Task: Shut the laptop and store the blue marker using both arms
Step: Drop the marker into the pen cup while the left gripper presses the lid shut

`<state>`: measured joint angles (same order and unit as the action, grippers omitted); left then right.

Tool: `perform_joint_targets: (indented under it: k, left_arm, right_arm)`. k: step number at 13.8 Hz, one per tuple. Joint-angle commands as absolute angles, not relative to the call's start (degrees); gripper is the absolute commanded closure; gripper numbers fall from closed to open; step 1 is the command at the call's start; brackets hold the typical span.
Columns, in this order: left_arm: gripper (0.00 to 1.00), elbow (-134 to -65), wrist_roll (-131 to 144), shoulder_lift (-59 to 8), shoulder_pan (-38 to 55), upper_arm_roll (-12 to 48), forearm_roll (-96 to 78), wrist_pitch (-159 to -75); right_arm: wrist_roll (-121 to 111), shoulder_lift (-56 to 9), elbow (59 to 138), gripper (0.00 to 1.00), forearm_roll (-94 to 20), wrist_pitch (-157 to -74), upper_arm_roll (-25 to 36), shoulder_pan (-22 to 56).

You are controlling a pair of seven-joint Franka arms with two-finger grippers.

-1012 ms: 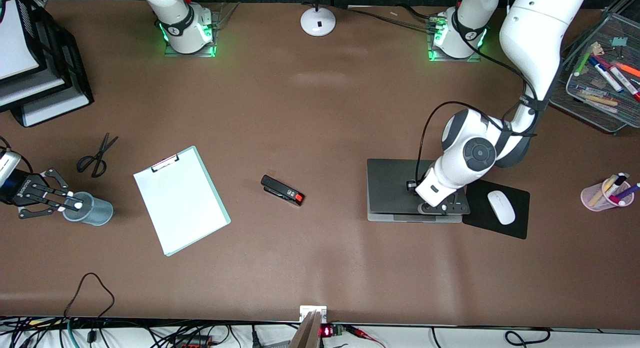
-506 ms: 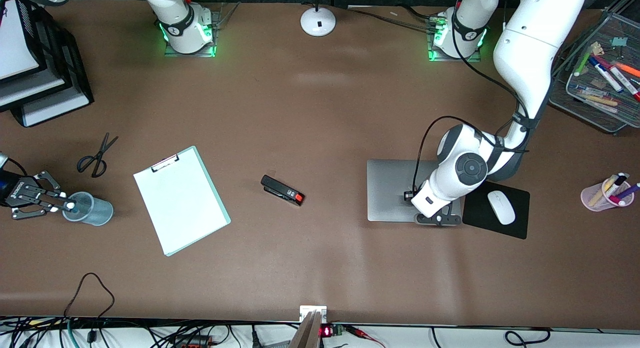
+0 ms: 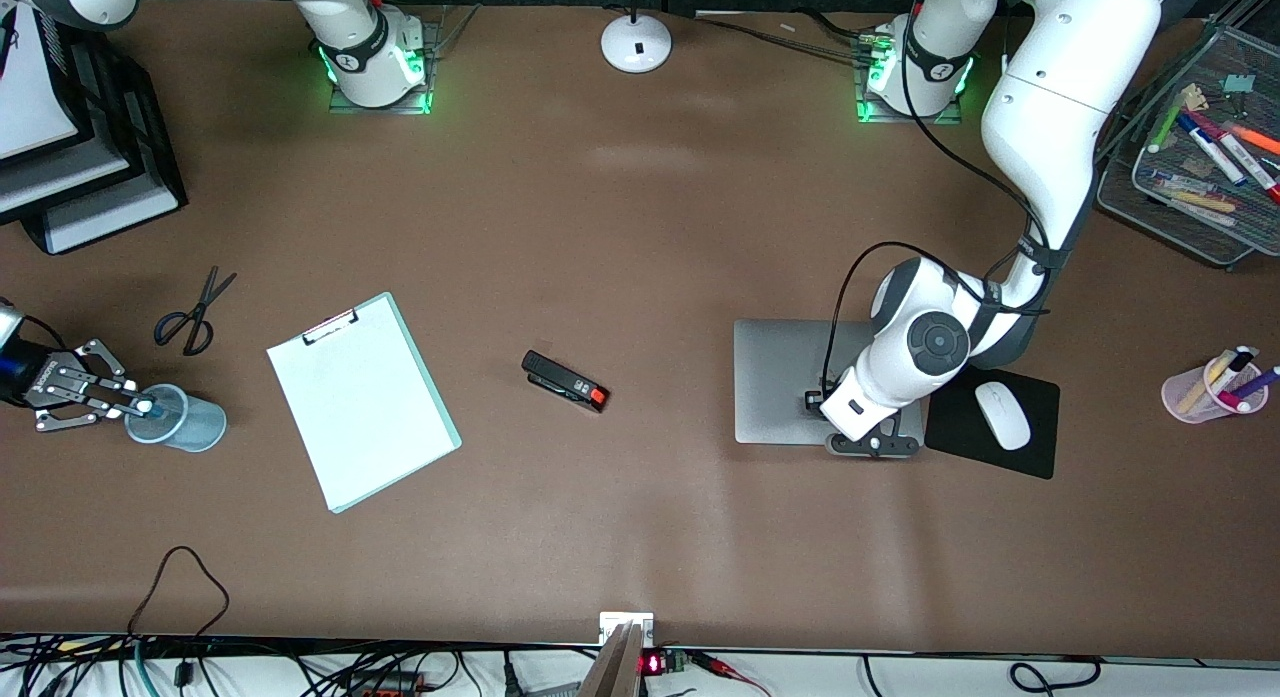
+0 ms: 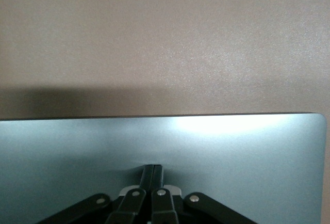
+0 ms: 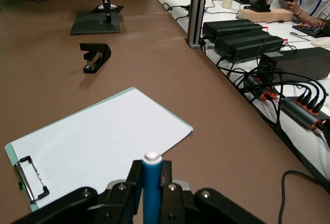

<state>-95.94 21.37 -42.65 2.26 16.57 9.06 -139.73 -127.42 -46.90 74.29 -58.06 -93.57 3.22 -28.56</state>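
The laptop (image 3: 785,377) lies closed, its silver lid (image 4: 216,146) flat on the table. My left gripper (image 3: 873,444) is shut and empty, its fingertips (image 4: 153,169) resting on the lid near the edge closest to the front camera. At the right arm's end of the table, my right gripper (image 3: 128,408) is shut on the blue marker (image 5: 152,193). The marker's white end (image 3: 146,407) is up, its other end pointing down into a blue-grey cup (image 3: 185,424).
A clipboard (image 3: 360,402), a black stapler (image 3: 565,381) and scissors (image 3: 192,312) lie between the cup and the laptop. A white mouse (image 3: 1002,415) sits on a black pad beside the laptop. A pink marker cup (image 3: 1195,395) and a mesh tray (image 3: 1195,212) stand at the left arm's end.
The laptop lid has gone from slightly raised to flat under my left gripper, which slid toward the front camera. My right gripper has drawn back slightly and come down, lowering the marker into the cup.
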Motion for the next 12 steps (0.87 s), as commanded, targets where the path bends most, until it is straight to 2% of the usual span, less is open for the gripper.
perform_joint_targets:
  k: [1, 2, 8, 12]
  left_arm:
    - [1.0, -94.48, 21.97, -43.77, 2.46, 15.91, 10.72, -140.27]
    - [1.0, -94.48, 22.06, -43.25, 2.46, 16.0, 10.72, -139.75]
    - [1.0, -92.38, 21.89, -35.87, 2.38, 16.79, 10.46, -125.71]
    - [1.0, -86.15, 21.62, -32.18, 2.9, 17.05, 9.84, -109.02]
  right_arm:
    - [-127.18, -48.08, 72.42, 0.5, -59.41, -92.28, 2.46, -29.62]
    - [-125.96, -48.08, 72.6, 0.0, -59.59, -92.29, 2.46, -29.62]
    - [-96.99, -45.88, 71.98, 0.0, -49.95, -92.55, 2.99, -28.31]
    - [-82.92, -41.24, 69.34, 0.0, -39.23, -92.29, 2.64, -24.01]
